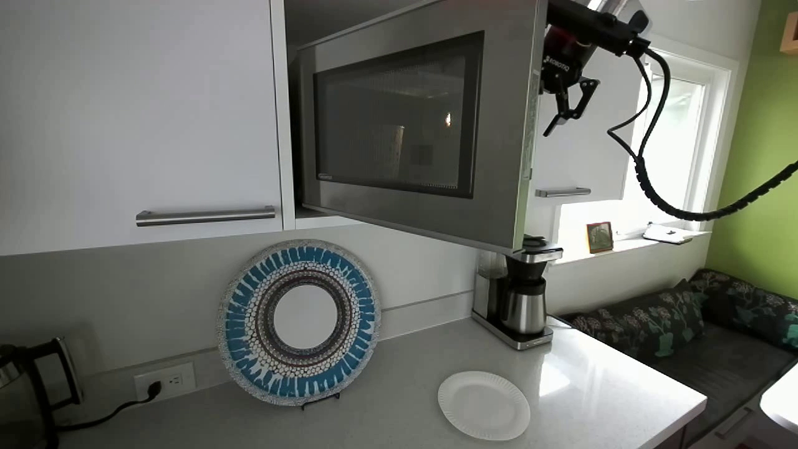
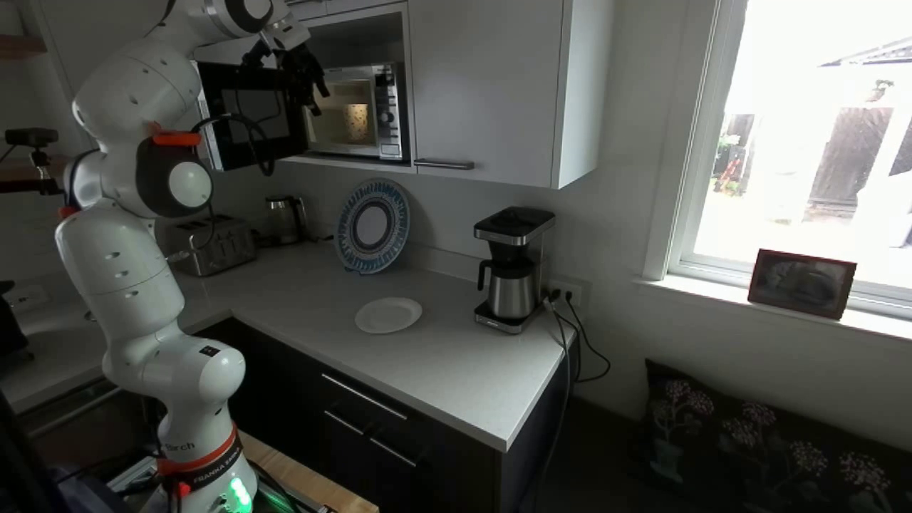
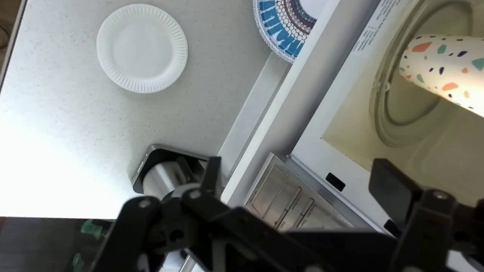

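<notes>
one speckled cup inside the microwave, gripper spread nearby

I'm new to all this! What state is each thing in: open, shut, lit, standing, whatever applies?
Robot jaws: open, holding nothing.
Microwave door: wide open.
Microwave: lit inside.
Terrazzo-patterned cup: upright on the glass turntable.
Paper plate: face up on the countertop.
Coffee carafe: seated in the coffee maker.
Cupboard door beside the microwave: shut.
Blue-rimmed decorative disc: propped upright.
Framed picture: standing on the windowsill.
Robot base light: glowing green.
</notes>
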### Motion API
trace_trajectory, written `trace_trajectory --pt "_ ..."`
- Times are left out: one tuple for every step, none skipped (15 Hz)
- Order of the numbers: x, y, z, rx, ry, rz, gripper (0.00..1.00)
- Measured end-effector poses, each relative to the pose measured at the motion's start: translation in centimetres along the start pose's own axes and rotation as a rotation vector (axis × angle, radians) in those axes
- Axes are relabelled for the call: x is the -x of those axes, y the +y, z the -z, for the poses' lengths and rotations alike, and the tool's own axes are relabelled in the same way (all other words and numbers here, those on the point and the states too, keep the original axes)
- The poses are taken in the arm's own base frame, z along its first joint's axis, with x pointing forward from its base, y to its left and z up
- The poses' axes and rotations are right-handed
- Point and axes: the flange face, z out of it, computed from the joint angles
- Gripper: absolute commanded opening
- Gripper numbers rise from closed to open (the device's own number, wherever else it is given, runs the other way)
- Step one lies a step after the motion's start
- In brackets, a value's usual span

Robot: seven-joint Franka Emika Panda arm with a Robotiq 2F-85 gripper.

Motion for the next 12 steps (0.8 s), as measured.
trace_trajectory --pt "0.24 -0.06 0.16 -0.001 0.006 0.011 1.0" --pt "0.43 -0.12 0.3 -0.004 0.009 0.017 1.0" --pt "0.52 -0.15 0.39 -0.006 0.01 0.021 1.0" --pt "0.53 -0.16 0.41 -0.006 0.011 0.023 1.0" --pt "0.52 -0.16 0.41 -0.006 0.011 0.024 1.0" --pt "0.52 -0.16 0.39 -0.005 0.012 0.026 1.0" --pt "0.51 -0.17 0.37 -0.005 0.012 0.026 1.0" --pt "0.58 -0.24 0.35 -0.008 0.012 0.042 1.0" --pt "0.71 -0.28 0.32 -0.007 0.011 0.092 1.0" --pt "0.8 -0.27 0.3 -0.004 0.01 0.147 1.0" --pt "0.83 -0.25 0.34 -0.004 0.009 0.203 1.0" --pt "0.78 -0.19 0.43 -0.004 0.01 0.26 1.0"
